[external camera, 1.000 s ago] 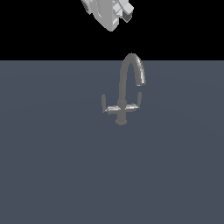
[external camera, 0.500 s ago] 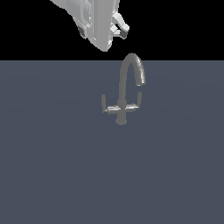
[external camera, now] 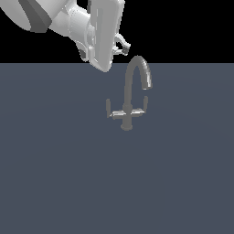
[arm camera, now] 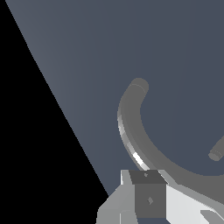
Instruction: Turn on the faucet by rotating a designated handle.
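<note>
While end effector point(external camera: 122, 47) hovers, faucet point(external camera: 132, 93) stands apart, handle point(external camera: 111, 109) unobstructed

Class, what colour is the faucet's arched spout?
Grey metal; the spout shows best in the exterior view.

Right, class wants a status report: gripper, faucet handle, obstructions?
Gripper above faucet, jaw state unclear. Handle untouched. Nothing blocking.
</note>
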Controlling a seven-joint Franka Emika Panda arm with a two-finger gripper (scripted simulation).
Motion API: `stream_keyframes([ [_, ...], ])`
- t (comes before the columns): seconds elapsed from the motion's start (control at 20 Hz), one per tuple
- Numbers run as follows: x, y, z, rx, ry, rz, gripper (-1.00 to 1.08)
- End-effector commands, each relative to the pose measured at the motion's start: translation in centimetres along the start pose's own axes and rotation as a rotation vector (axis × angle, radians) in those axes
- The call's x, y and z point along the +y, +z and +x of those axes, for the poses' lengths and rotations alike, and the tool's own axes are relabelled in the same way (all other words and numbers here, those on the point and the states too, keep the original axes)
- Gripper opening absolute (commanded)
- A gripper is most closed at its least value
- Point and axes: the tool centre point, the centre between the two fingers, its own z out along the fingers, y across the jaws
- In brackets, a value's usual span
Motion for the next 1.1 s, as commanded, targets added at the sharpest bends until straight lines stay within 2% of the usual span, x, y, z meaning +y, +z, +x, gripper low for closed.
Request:
stream_keyframes([
  [0.0,1.2,0.0,-0.1,-0.031,-0.078,0.025,-1.0],
  [0.55,6.6,-0.2,-0.2,-0.15,-0.413,0.153,-1.0],
  [1.05,11.6,-0.5,0.3,-0.238,-0.709,0.295,-1.0],
])
